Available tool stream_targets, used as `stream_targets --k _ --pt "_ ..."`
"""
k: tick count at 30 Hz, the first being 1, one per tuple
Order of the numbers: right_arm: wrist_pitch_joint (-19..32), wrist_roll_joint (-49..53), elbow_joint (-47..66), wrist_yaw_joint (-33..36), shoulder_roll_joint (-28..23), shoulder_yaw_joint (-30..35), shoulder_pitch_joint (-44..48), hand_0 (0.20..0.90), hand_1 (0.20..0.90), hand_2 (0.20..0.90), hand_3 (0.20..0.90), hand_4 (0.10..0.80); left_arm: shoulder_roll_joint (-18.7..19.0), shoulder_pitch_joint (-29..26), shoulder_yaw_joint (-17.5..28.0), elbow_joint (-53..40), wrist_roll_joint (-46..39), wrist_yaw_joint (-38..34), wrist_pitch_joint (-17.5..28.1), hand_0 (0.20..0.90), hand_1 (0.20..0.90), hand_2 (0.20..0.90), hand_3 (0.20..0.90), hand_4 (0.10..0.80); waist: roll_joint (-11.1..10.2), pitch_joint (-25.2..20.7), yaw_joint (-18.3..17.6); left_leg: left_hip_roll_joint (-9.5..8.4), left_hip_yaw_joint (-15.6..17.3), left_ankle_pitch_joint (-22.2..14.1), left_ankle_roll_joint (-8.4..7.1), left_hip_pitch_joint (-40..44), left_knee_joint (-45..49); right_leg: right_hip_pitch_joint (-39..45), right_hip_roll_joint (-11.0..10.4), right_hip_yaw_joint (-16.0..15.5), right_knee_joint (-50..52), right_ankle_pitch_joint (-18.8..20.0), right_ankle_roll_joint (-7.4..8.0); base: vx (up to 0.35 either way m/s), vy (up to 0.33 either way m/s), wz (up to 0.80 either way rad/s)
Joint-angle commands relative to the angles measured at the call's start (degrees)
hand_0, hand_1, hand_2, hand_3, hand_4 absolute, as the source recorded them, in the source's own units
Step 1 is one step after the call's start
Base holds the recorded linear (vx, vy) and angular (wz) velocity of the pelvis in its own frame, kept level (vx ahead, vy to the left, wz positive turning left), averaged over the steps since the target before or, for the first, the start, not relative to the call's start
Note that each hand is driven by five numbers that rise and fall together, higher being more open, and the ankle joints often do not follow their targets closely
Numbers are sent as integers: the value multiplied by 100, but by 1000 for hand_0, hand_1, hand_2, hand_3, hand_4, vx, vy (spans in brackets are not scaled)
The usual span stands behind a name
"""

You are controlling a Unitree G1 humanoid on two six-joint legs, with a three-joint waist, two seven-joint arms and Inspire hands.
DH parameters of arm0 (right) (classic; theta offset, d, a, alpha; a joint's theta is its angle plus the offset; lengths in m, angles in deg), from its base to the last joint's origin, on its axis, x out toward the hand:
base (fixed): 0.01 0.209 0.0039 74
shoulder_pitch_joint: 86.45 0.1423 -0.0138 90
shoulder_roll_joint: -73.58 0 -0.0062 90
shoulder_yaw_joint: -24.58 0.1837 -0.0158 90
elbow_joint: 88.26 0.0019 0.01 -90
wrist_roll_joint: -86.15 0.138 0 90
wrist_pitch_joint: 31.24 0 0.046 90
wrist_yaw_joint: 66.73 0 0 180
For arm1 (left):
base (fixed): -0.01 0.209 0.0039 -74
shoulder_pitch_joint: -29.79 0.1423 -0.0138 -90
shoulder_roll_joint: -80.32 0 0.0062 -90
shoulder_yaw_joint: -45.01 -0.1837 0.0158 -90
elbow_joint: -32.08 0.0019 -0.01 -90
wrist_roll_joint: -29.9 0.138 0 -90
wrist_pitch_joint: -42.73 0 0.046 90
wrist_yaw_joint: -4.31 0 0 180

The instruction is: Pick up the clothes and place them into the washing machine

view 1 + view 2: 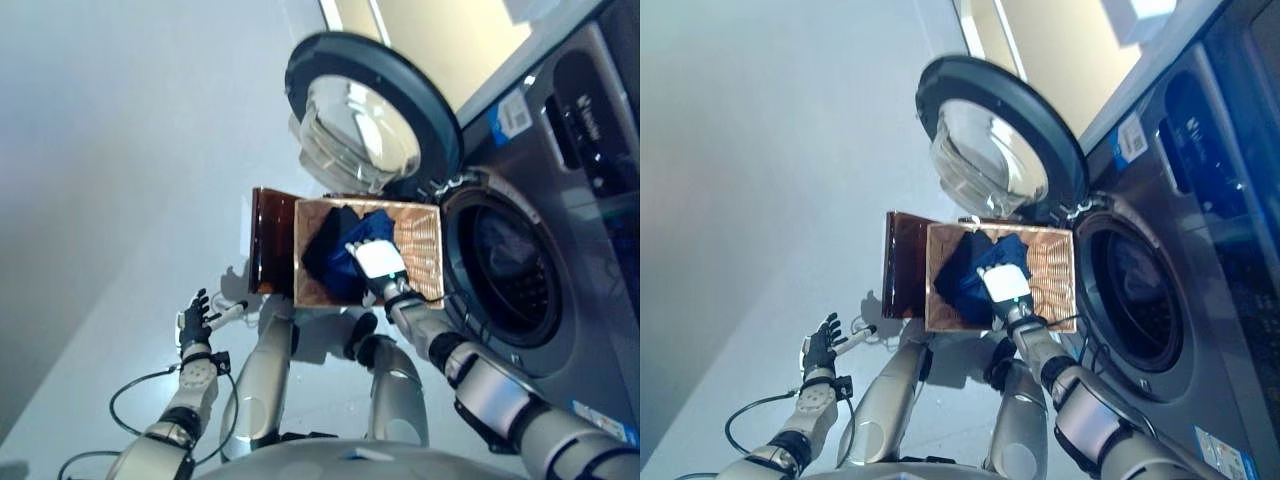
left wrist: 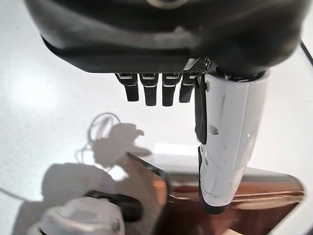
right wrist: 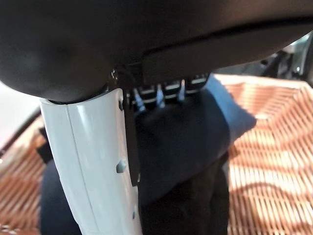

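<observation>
With clothes [image 1: 335,255] heaped dark in the wicker basket [image 1: 420,250] left of the washing machine [image 1: 505,275], pick-up step apparently just starting. Left eye: right hand [image 1: 377,262] down on the pile, left hand [image 1: 194,320] idle far left. Left wrist: fingers relaxed, empty. Right wrist: fingertips [image 3: 159,95] buried in cloth, grasp impossible to tell. Next, presumably: close, lift, swing right into the drum.

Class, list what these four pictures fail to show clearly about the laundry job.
- Right hand fingers: buried in the dark clothes in its wrist view; grip unclear.
- Basket floor: partly covered by clothes.
- Washing machine drum contents: too dark in both eye views.
- Left hand: idle, open.
</observation>
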Motion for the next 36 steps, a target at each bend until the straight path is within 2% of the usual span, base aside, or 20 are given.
stream_targets --k 1,9,10,11,12,17,25,35,36 --pt "-193 47 -277 80 -66 31 155 900 900 900 900 800 206 -97 28 -112 2 -130 295 900 900 900 900 800 141 192 84 -156 110 -583 -231 -326 536 15 -63 130 -397 620 172 1 19 7" --pt "-671 -63 -968 111 -305 248 479 900 900 900 900 800 163 -113 -173 -578 176 -208 304 900 900 900 900 800 497 158 315 -286 28 -418 -193 -443 289 -179 -217 64 -329 612 172 15 17 7" --pt "-701 -52 -977 115 -358 303 526 851 851 851 851 765 161 -124 -192 -614 195 -217 296 900 900 900 900 800 530 145 347 -306 8 -390 -190 -426 231 -176 -228 54 -331 608 178 39 6 17" --pt "-718 -47 -972 118 -386 329 548 225 225 225 225 318 152 -130 -202 -636 209 -225 293 900 900 900 900 800 551 135 368 -319 -14 -368 -189 -401 181 -159 -235 39 -338 605 181 48 10 18" --pt "-728 -25 -933 123 -416 364 567 200 200 200 200 300 148 -135 -229 -726 236 -245 289 900 900 900 900 800 573 122 392 -336 -35 -339 -188 -362 106 -131 -246 19 -362 606 189 65 1 17" --pt "-771 -98 -827 196 -461 416 697 200 200 200 200 300 127 -107 -293 -750 358 -299 261 900 900 900 900 800 597 67 448 -374 -100 -285 -169 -167 -94 24 -275 -30 -485 631 223 40 8 6" --pt "-754 -72 -719 274 -471 472 779 200 200 200 200 300 102 -114 -312 -560 404 -303 221 900 900 900 900 800 519 -31 425 -333 -60 -227 -166 149 -345 317 -269 -30 -768 765 267 15 14 5" --pt "-566 638 -487 571 -1046 1035 1211 200 200 200 200 300 193 -3 -288 -569 392 -321 251 900 900 900 900 800 452 -50 296 -275 80 -284 -143 378 -307 512 -172 157 -969 904 272 -8 11 -3" --pt "-525 806 -421 631 -1098 1164 1261 200 200 200 200 300 204 -14 -287 -548 368 -320 265 900 900 900 900 800 487 -47 283 -249 108 -131 -121 329 -314 484 -143 119 -1044 1073 217 -88 59 -14"
